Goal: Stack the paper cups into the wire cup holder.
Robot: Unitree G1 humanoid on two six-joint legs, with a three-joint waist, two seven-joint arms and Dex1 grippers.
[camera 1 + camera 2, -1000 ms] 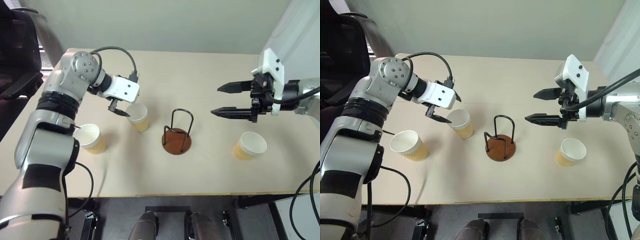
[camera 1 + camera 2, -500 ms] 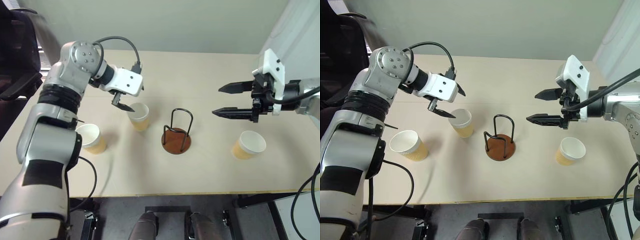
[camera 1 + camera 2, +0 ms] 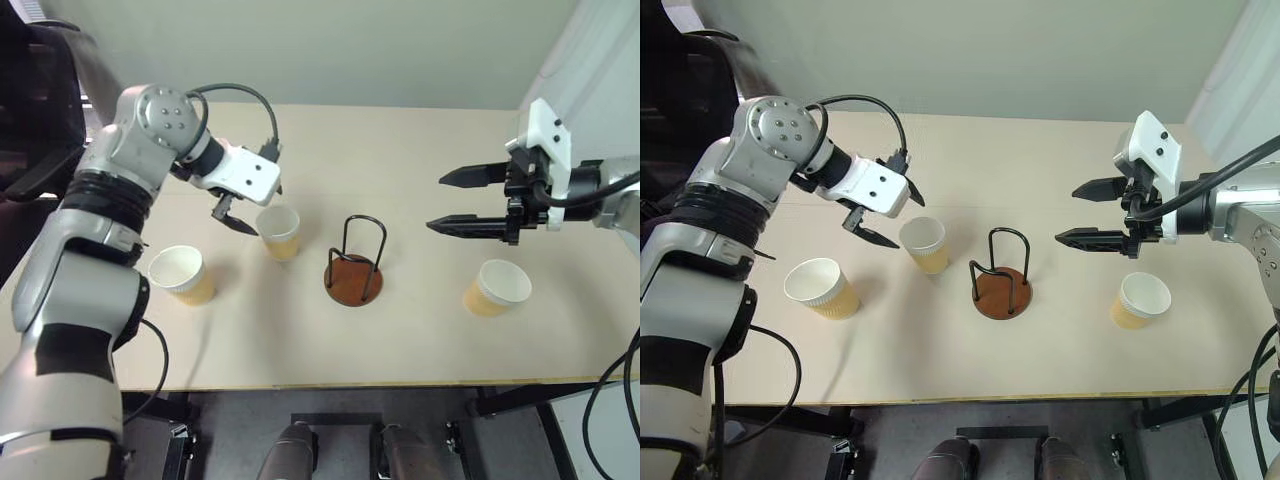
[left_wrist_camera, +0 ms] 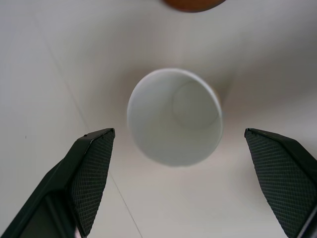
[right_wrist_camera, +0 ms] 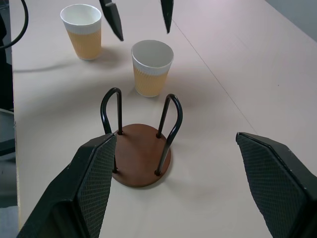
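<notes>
Table (image 3: 400,330): bearing three paper cups, all upright and none yet stacked. Wire cup holder (image 3: 353,270): standing empty at centre. Left gripper (image 3: 243,207): drawing back a little from above the middle cup (image 3: 278,232), jaws spread wide and grasping nothing, so the pick is being realigned. Right gripper (image 3: 468,202): hanging motionless, spread, empty, above the right cup (image 3: 497,289). Left cup (image 3: 181,275): untouched.

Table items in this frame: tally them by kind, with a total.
Tan tapered paper cups with white rims: 3, all upright on the table: one on the robot's left, one beside the holder, one on the right.
Wire cup holder with round reddish-brown base and black wire loops: 1, no cup in it.
Total: 4
</notes>
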